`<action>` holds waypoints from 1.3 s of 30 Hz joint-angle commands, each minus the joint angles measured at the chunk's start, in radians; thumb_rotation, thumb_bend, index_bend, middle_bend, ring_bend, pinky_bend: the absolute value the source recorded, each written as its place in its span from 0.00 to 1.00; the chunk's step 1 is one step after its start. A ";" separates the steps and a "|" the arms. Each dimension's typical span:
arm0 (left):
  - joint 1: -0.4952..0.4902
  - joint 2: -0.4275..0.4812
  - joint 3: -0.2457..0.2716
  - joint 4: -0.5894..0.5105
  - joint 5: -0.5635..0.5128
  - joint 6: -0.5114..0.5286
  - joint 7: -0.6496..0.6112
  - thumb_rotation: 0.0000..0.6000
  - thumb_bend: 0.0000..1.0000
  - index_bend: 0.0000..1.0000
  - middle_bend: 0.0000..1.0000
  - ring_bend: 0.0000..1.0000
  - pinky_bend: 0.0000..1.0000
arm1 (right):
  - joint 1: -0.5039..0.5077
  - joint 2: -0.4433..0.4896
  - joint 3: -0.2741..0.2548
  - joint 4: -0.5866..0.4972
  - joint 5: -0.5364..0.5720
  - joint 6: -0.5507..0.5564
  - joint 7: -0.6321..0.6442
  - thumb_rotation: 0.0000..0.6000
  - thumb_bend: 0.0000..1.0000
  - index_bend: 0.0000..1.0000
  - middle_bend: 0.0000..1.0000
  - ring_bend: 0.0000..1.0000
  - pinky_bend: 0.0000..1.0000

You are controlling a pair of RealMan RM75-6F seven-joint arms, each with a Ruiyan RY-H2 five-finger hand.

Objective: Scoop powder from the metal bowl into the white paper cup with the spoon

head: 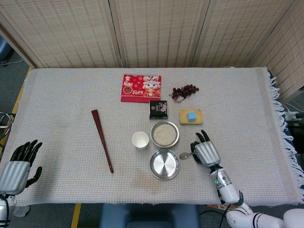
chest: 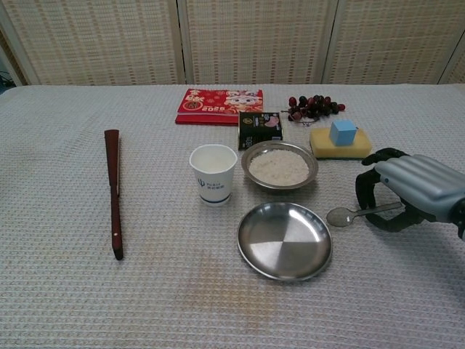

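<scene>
Your right robot hand (chest: 415, 190) has its dark fingers curled around the handle of the spoon (chest: 354, 214), so it is grasping the spoon low over the counter (chest: 65, 291). The spoon is small, slim and shiny metal, with a rounded bowl that sticks out from the hand on its inner side (toward the middle of the counter). Its long axis runs roughly side to side, the bowl end pointing away from your hand toward the empty metal dish (chest: 284, 240), which lies just beyond the spoon's tip. The handle rises slightly toward your hand.

The metal bowl (chest: 280, 165) holding pale powder sits farther out from your hand and inward, near it but apart. The white paper cup (chest: 213, 174) stands upright just past that bowl, still farther inward. A yellow sponge (chest: 340, 142) with a blue block (chest: 343, 132) on it lies just ahead of your fingers.

Your left robot hand (head: 18, 165) hangs off the counter's near corner, released, holding nothing, well apart from everything.
</scene>
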 commanded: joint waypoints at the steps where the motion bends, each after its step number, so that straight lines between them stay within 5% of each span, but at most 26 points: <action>1: 0.000 0.000 -0.001 0.000 0.000 0.000 0.000 1.00 0.46 0.00 0.00 0.00 0.11 | 0.000 -0.001 0.000 0.002 0.000 -0.001 0.000 1.00 0.35 0.86 0.56 0.12 0.00; 24: 0.002 0.000 0.002 -0.003 0.004 0.004 0.001 1.00 0.46 0.00 0.00 0.00 0.11 | -0.003 0.018 0.010 -0.022 0.015 -0.002 -0.010 1.00 0.36 0.93 0.60 0.16 0.00; 39: 0.003 0.002 0.006 -0.007 0.015 0.008 -0.002 1.00 0.46 0.00 0.00 0.00 0.11 | 0.050 0.190 0.096 -0.227 0.062 -0.019 -0.123 1.00 0.36 0.93 0.60 0.16 0.00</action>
